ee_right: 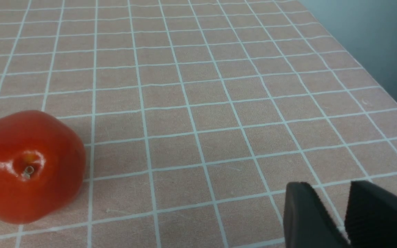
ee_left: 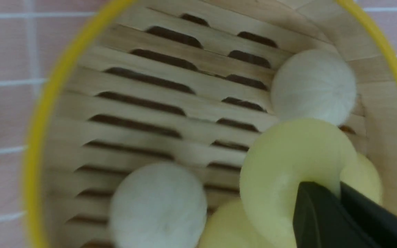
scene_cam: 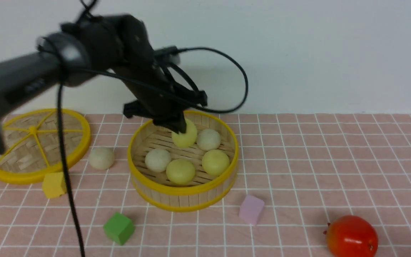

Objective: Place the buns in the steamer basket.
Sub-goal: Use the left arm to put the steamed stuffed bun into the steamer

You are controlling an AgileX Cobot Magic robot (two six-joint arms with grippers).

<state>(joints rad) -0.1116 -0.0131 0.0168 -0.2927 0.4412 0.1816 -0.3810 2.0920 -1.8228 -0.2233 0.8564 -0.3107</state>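
Note:
The steamer basket (scene_cam: 182,191) stands mid-table. Inside it lie two off-white buns (scene_cam: 208,139) (scene_cam: 157,160) and two pale yellow buns (scene_cam: 180,171) (scene_cam: 215,162). My left gripper (scene_cam: 178,128) reaches into the back of the basket, shut on a third pale yellow bun (scene_cam: 188,137). In the left wrist view the black jaws (ee_left: 336,187) pinch that bun (ee_left: 288,162) above the slatted floor (ee_left: 150,113). One more off-white bun (scene_cam: 101,158) sits on the table left of the basket. My right gripper (ee_right: 329,193) is open over bare table and holds nothing.
The woven lid (scene_cam: 80,142) leans at the far left. A yellow cube (scene_cam: 53,185) lies by the lid; a green cube (scene_cam: 118,228) and a pink cube (scene_cam: 251,210) lie in front of the basket. A red fruit (scene_cam: 351,236) (ee_right: 26,165) sits at the front right.

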